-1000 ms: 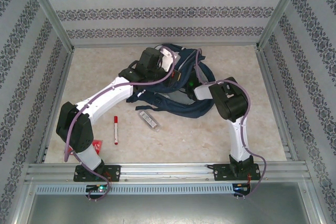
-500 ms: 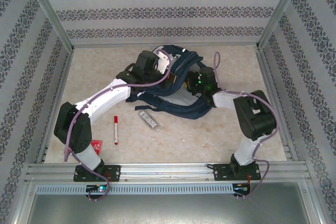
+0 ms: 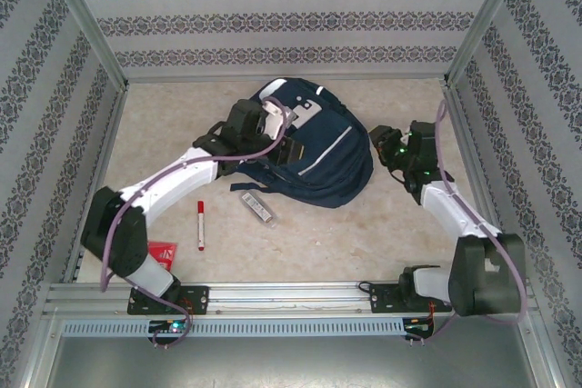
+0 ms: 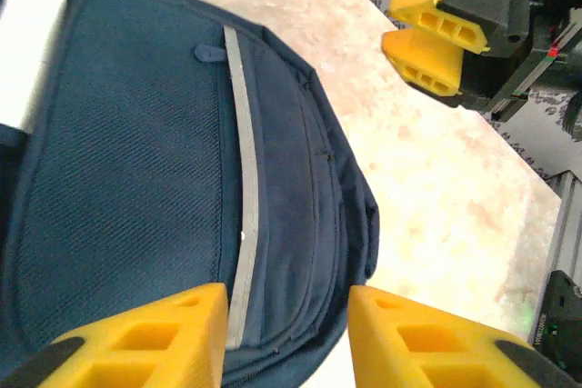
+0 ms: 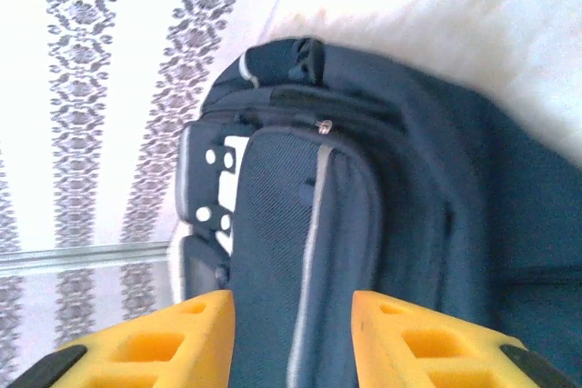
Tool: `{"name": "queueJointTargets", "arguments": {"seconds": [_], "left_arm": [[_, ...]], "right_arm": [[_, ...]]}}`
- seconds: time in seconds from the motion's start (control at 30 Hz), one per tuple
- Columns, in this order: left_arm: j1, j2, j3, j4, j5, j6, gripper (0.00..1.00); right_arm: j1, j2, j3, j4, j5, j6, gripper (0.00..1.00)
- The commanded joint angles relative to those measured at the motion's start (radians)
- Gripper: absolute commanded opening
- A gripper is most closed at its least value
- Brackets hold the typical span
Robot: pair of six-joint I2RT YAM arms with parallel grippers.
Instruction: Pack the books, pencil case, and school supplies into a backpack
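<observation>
Top external view: navy backpack (image 3: 318,147) lies flat toward the back of the table (image 3: 409,224), front pocket up, grey reflective stripe showing. Clear pencil case (image 3: 257,207) lies just off its near edge. White marker with red cap (image 3: 201,224) is a bit further left, and the red packet (image 3: 164,250) is beside the left arm.

Left wrist view: left gripper (image 4: 286,338) hovers over the backpack's front pocket, jaws released, nothing between them.

Right wrist view: right gripper (image 5: 291,343) is at the backpack's right side, jaws spread, empty.
</observation>
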Motion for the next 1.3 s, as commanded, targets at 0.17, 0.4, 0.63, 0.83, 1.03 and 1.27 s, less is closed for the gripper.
{"name": "queueJointTargets", "arguments": {"seconds": [0.17,0.4,0.63,0.83,1.03,1.27], "left_arm": [[0.127,-0.209,0.061,-0.528,-0.237,-0.244,0.55],[0.354,-0.317,-0.099,-0.893,-0.609,-0.515,0.56],[0.578,-0.419,-0.280,-1.034,-0.740,-0.799,0.56],[0.776,-0.336,-0.408,-0.964,-0.757,-0.859,0.56],[0.910,-0.208,-0.516,-0.792,-0.750,-0.902,0.66],[0.938,-0.168,-0.650,-0.551,-0.607,-0.919,0.53]], "right_arm": [[0.091,-0.052,0.290,-0.457,-0.025,-0.559,0.39],[0.392,-0.011,0.369,-0.553,0.108,-0.762,0.42],[0.655,0.140,0.475,-0.549,0.146,-0.874,0.44],[0.779,0.240,0.566,-0.587,0.207,-0.930,0.46],[0.817,0.261,0.611,-0.600,0.212,-0.934,0.47],[0.834,0.257,0.626,-0.626,0.243,-0.936,0.48]]}}
